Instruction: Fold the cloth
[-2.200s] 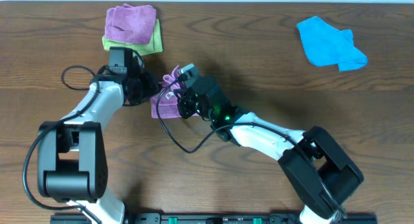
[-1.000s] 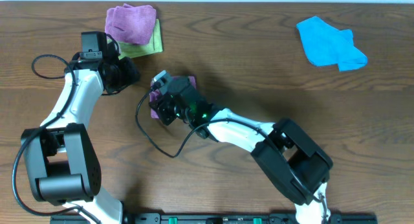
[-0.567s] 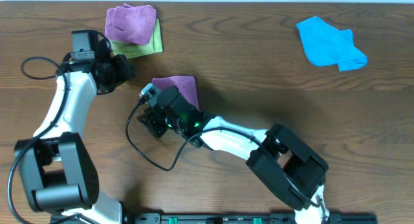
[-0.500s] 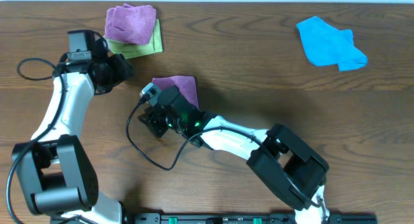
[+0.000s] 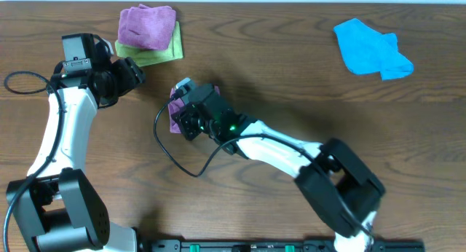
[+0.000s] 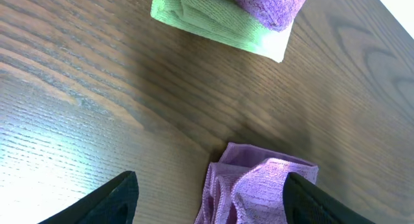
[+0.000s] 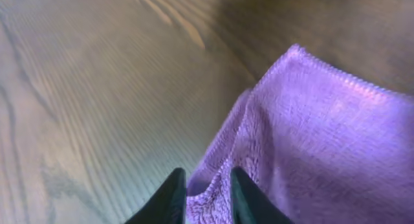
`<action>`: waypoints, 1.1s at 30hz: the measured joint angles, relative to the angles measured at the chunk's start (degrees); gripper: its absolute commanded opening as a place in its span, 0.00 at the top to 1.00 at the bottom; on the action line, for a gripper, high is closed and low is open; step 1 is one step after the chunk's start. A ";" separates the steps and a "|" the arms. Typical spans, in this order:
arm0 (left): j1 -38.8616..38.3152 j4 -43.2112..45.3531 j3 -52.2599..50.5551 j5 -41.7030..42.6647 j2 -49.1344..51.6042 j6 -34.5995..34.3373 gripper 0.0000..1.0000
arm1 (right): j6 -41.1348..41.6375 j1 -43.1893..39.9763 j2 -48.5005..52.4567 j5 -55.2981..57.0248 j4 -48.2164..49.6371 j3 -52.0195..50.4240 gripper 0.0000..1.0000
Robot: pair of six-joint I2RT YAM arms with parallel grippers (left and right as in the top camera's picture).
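Observation:
The lilac cloth point(image 5: 175, 115) lies bunched in a small heap at the table's centre-left, mostly hidden under my right gripper point(image 5: 183, 115). In the right wrist view, the gripper's fingers point(image 7: 207, 177) are nearly together with the cloth's hemmed edge point(image 7: 310, 133) lying beyond them. My left gripper point(image 5: 129, 72) is open and empty, up and to the left of the cloth and apart from it. In the left wrist view, the cloth point(image 6: 262, 188) lies between and beyond the wide-spread fingers point(image 6: 210, 180).
A small folded purple cloth point(image 5: 148, 24) sits on a folded green cloth point(image 5: 172, 49) at the back left, close to my left gripper; both show in the left wrist view point(image 6: 213, 23). A crumpled bright blue cloth point(image 5: 373, 49) lies at the back right.
My left arm has drawn back to the left, away from the cloth. My right gripper swung down-left, then came back up over the cloth, which now looks more bunched.

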 measured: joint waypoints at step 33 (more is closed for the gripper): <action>0.00 -2.60 0.00 0.31 -0.02 -0.02 0.25 | 0.87 -2.32 -4.39 -3.56 -0.37 0.00 0.91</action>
